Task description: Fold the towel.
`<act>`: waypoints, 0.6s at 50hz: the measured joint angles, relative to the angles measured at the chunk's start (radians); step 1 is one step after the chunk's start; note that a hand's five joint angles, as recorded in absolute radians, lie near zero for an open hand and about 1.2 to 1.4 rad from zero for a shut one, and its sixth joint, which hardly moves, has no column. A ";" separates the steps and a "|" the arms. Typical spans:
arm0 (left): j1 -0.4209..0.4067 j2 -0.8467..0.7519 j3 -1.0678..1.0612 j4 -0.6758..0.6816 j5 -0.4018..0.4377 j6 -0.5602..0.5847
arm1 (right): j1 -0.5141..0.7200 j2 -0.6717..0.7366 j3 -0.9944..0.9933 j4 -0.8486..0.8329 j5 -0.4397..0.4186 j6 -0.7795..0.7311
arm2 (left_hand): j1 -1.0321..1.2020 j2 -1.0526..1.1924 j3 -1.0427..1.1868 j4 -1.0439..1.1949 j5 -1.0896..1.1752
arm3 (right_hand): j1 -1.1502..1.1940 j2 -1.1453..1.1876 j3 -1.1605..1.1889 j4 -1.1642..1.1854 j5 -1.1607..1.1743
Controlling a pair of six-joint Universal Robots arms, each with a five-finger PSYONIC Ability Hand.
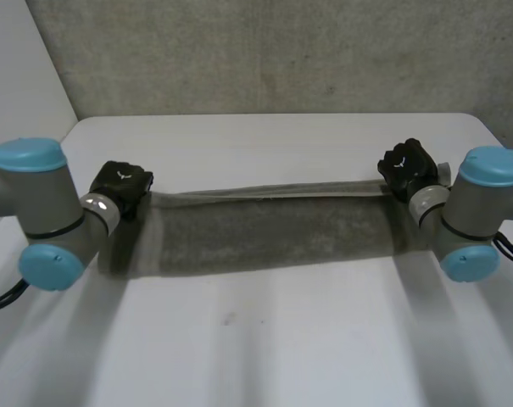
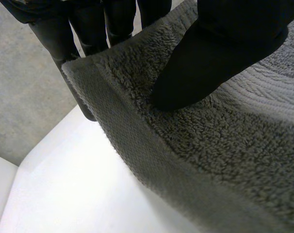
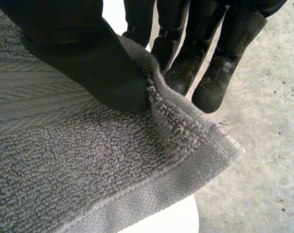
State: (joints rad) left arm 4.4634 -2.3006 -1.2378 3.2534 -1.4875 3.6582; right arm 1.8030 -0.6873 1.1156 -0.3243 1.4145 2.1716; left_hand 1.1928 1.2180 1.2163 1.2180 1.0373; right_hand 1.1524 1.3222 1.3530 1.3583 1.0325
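Held up by one long edge: gray towel [image 1: 264, 229], long axis running across the table from side to side, lower part resting on it. Pinched at both ends, left hand [image 1: 120, 188] with thumb clamped onto an upper corner against the fingers behind, right hand [image 1: 406, 165] likewise. Held edge probably best brought down onto the table with both ends kept level.

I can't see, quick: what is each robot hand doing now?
Left hand: pinching a corner of the grey terry-cloth towel.
Right hand: pinching the towel near another corner.
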 measured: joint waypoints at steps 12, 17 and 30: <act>-0.018 -0.121 0.151 -0.007 -0.018 0.000 | 0.001 0.139 -0.175 -0.013 -0.016 0.022 | -0.611 -0.590 -0.580 -0.565 -0.549 | -0.753 -0.897 -0.868 -0.863 -0.803; -0.036 -0.108 0.152 -0.007 -0.016 0.000 | 0.005 0.106 -0.204 -0.016 -0.017 0.086 | -0.978 -1.013 -1.011 -1.010 -0.984 | -0.871 -1.059 -1.118 -1.106 -0.947; -0.041 0.185 -0.015 -0.016 -0.025 -0.047 | -0.003 -0.253 -0.011 0.055 -0.008 0.379 | -1.011 -1.051 -1.046 -1.049 -1.010 | -0.871 -1.059 -1.118 -1.106 -0.947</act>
State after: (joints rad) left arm 4.4228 -2.1160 -1.2530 3.2378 -1.5120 3.6113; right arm 1.8002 -0.9402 1.1048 -0.2696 1.4067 2.5502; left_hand 0.1820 0.1666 0.1699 0.1691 0.0276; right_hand 0.2810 0.2634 0.2353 0.2522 0.0856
